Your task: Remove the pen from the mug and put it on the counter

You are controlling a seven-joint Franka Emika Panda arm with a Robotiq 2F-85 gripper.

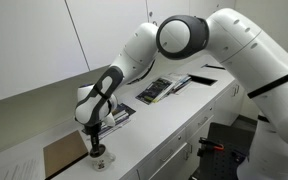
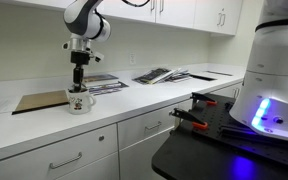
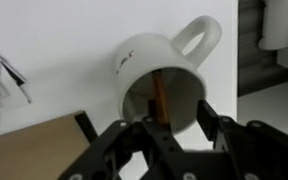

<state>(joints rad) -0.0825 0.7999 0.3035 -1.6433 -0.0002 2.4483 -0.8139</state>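
We're at the start: desk [image 2: 134,108] holds the mug [image 2: 79,102], claw [image 3: 176,118] hovers just over its rim, released, jaws spread. Pen [image 3: 158,97] sits inside the mug, ungrasped. We judge grasp, lift and laydown all remain.

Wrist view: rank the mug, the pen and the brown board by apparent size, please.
1. mug: largest.
2. brown board: smaller, but cut off at the frame edge.
3. pen: smallest.
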